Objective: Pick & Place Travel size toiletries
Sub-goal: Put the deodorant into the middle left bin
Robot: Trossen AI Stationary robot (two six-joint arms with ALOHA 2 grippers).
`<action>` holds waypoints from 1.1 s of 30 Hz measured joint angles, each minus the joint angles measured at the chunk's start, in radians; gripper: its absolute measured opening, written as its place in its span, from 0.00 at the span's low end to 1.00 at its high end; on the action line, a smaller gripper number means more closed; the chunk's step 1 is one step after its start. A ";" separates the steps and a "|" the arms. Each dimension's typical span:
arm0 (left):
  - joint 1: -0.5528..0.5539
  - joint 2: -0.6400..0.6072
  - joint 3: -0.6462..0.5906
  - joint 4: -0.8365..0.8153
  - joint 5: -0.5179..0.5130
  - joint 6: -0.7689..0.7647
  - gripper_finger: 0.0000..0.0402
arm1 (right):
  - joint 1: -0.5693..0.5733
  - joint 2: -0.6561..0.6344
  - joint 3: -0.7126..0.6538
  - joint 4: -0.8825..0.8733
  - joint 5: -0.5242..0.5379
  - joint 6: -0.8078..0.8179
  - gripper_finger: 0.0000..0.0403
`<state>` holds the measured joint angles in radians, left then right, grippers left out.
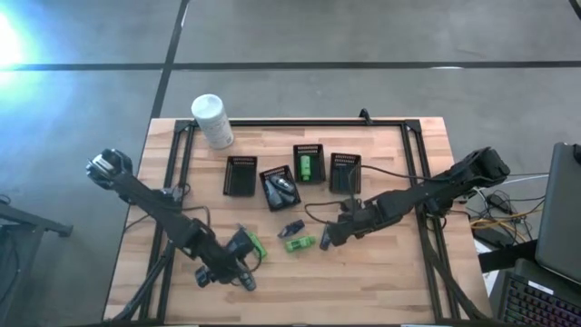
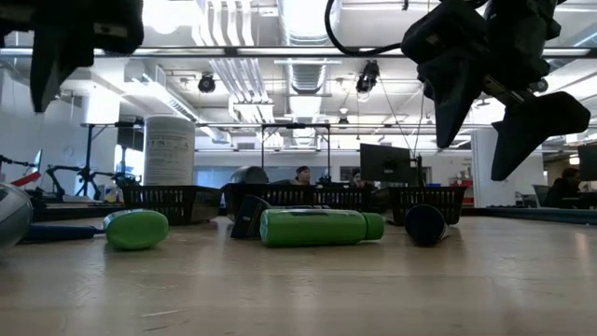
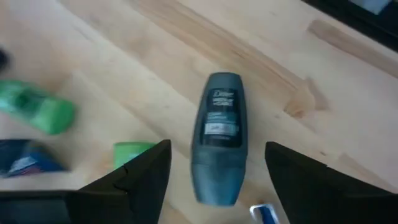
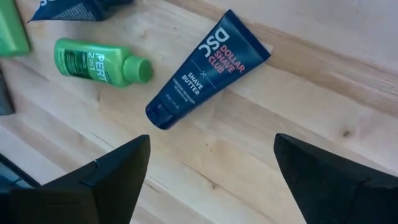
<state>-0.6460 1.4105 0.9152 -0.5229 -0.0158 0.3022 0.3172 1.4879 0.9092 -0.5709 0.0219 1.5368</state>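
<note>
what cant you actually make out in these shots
- Grey oval bottle: partly hidden in the high view beneath the left tool.
- Basket contents: too small to identify from above; the low view shows only the walls and a grey rounded item above one rim.
- Blue item: cut off by the left wrist picture's edge.

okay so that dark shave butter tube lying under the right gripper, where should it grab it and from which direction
Probably from straight above, closing across the flat middle of the shave butter tube. It lies flat on the table, wide at the crimped end and narrowing to the cap, so mid-body looks the steadiest hold. The right gripper hangs open above it; the green bottle lies clear beside it.
</note>
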 joint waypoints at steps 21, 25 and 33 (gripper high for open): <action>0.047 0.222 0.021 0.073 0.080 0.044 0.69 | 0.000 0.000 0.000 0.000 -0.004 -0.052 0.82; 0.047 0.251 0.020 0.071 0.080 0.044 0.69 | 0.000 0.000 0.000 -0.001 -0.004 -0.063 0.82; 0.047 0.256 0.020 0.042 0.068 0.034 0.63 | 0.000 0.000 0.000 0.000 -0.005 -0.082 0.88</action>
<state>-0.5991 1.6660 0.9348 -0.4808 0.0526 0.3366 0.3168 1.4879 0.9089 -0.5713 0.0174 1.4547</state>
